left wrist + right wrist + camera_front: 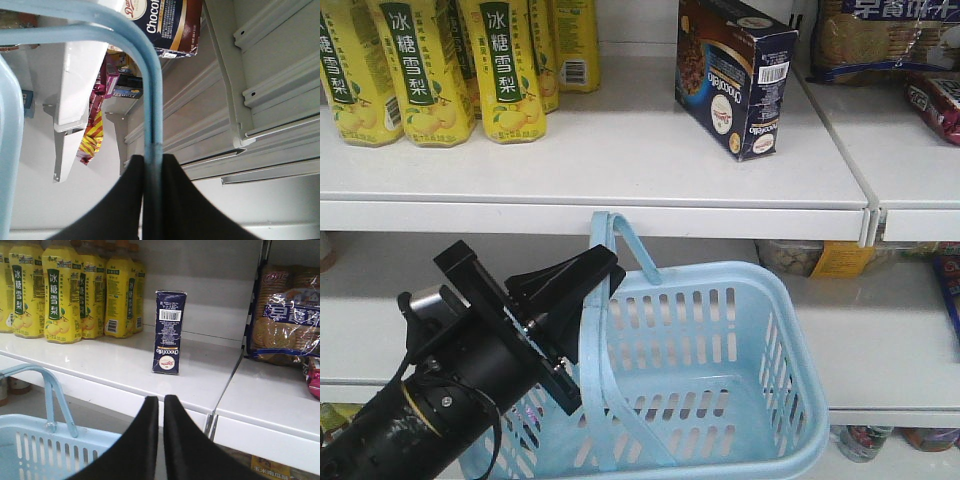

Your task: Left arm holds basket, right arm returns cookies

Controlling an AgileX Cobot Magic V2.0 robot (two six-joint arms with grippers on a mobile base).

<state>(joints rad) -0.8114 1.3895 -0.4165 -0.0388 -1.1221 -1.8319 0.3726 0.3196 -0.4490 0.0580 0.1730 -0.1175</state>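
- Gripping the handle (pixel 592 330) of the basket (pixel 740 400), the left gripper (pixel 582 275) is closed on it at lower left.
- The right gripper (pixel 161 405) holds nothing, fingers nearly together.
- The cookies (pixel 732 75) stand on the white shelf (pixel 620 150), upper right, apart from yellow bottles (pixel 505 70).

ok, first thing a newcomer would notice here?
The light blue basket, empty, hangs below the shelf with the left gripper clamped on its handle. Next, the cookies stand on the shelf beside yellow bottles; the right gripper is empty.
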